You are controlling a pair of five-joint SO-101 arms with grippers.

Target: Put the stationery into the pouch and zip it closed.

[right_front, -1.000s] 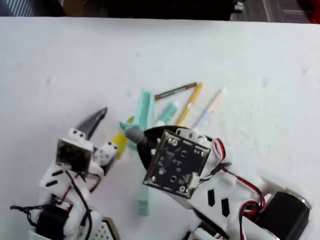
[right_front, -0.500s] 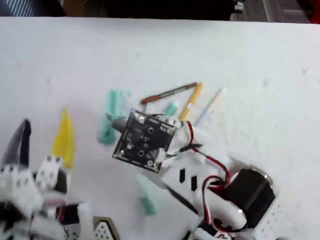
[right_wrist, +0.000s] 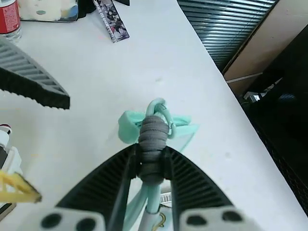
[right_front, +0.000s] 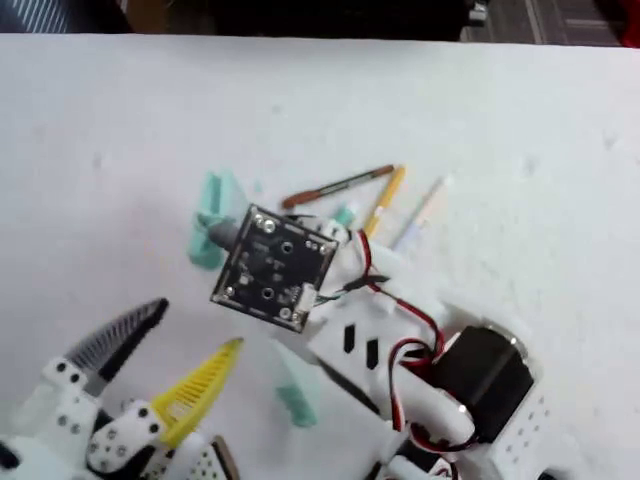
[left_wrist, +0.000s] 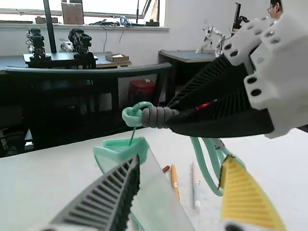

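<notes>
**Pens not in the pouch but I'm on the zip, sanity check pls**

Driving this rig remotely atm. The right gripper [right_wrist: 151,153] is clamped tight on the grey cord-wrapped zipper pull [right_wrist: 153,130] of the mint-green soft pouch [right_front: 212,208]. The pouch sits on the white table [right_front: 500,120], mostly under that arm, and the pull end looks lifted off the surface. The left gripper [right_front: 198,328] hangs at the arms' side of the table, fingers spread wide, gripping nothing, close to the pouch.

Stationery is all outside afaict. A brown pen [right_front: 338,185], a yellow pen [right_front: 388,195] and a pale pen [right_front: 422,212] lie fanned on the table just beside the pouch, on its right side.

What worries me:
- Nothing pins the pouch body. If I tug the pull, the whole thing prob slides or swings instead of the zip running.
- A sliding pouch could sweep the pens and scatter them, maybe out of reach.
- If the zip does run shut, the pens get locked out and I've gotta reopen it.
- The pull is a small rounded lump, so a sideways yank may pop it out of the jaws.

Can't tell from any cam how far the zip is open, bc the arm covers the mouth.
</notes>
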